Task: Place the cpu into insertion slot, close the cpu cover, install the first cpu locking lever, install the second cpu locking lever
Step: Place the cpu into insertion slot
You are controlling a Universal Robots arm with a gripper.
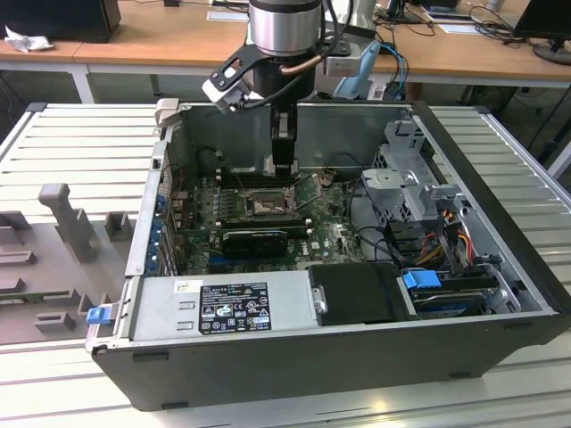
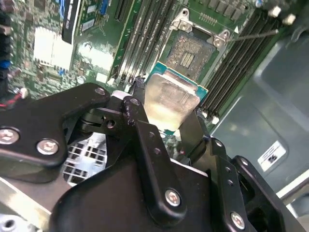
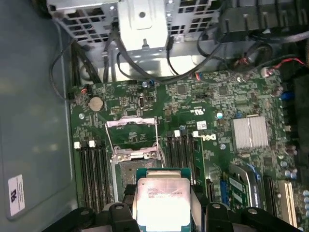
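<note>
**Cpu gripped and held off the open insertion slot**

In the second wrist view your gripper (image 2: 166, 121) has its black fingers (image 2: 139, 116) clenched on the cpu (image 2: 171, 99). One finger presses each of two opposite edges, and the silvery top faces the camera. The cpu hangs in the air close to the insertion slot (image 2: 189, 54) and is not seated in it. You cannot tell from these views whether it sits squarely over the slot.

The slot's tan-gold contact field lies bare. A thin locking lever (image 2: 253, 35) juts out from one corner of the slot. Long black memory slots (image 2: 145, 34) run along two opposite sides of it.

In the first wrist view the cpu cover (image 3: 131, 123) stands swung open, hinged up from the edge of the slot, on the side away from the cpu.

In the exterior view your arm reaches down into the open computer case (image 1: 357, 357), which lies on the slatted bench (image 1: 80, 125). The fingers hang just above the slot.
</note>
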